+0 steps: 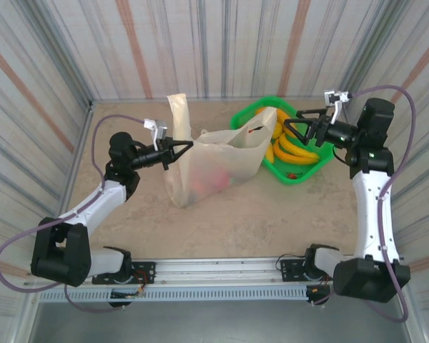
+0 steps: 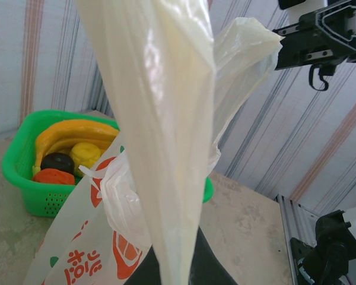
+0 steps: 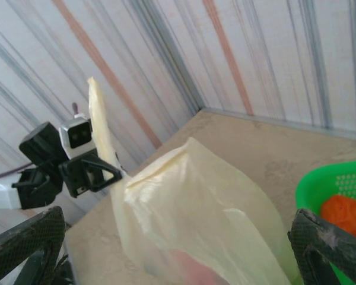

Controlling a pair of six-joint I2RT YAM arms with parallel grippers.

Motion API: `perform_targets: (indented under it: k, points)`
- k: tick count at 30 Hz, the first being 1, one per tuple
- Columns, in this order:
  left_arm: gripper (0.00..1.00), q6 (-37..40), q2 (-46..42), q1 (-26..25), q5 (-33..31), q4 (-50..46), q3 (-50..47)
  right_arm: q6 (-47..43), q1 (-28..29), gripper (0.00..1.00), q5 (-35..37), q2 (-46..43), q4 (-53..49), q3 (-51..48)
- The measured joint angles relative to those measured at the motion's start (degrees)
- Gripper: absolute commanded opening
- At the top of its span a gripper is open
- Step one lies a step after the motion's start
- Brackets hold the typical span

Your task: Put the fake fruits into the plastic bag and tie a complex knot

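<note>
Left of the green basket [image 1: 298, 177] sits the plastic bag [image 1: 214, 161], its handle pinched by the left claw [image 1: 184, 147]; the right claw [image 1: 292, 118] hangs spread above the basket. Overhead, a pink fruit [image 1: 211, 181] shows through the bag; the left wrist view adds bananas [image 2: 71, 133].

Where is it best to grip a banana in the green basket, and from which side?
Probably its middle, from above: the banana lies flat and curved, and the walls of the basket block the sides. Close across its narrow width.

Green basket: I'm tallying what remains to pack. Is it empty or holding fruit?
Holding fruit. Yellow bananas lie in the green basket, with a dark piece and a red piece beside them.
</note>
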Motion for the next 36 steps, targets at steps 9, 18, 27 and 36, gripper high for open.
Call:
perform_targets:
  k: [9,18,27,36]
  points:
    - [0.00,0.00,-0.04,0.00,0.42,-0.20,0.00,-1.88,4.46,0.97,-10.36,8.79,4.92,0.09]
    - [0.00,0.00,-0.04,0.00,0.42,-0.20,0.00,-5.64,10.47,0.56,-15.06,13.35,4.39,3.08]
    - [0.00,0.17,-0.04,0.00,0.39,-0.22,0.00,-4.96,16.24,0.23,-16.00,13.11,4.44,5.20]
    - [0.00,1.29,-0.20,0.00,0.44,-1.73,0.00,6.21,20.72,0.03,-8.74,12.90,16.74,9.53]
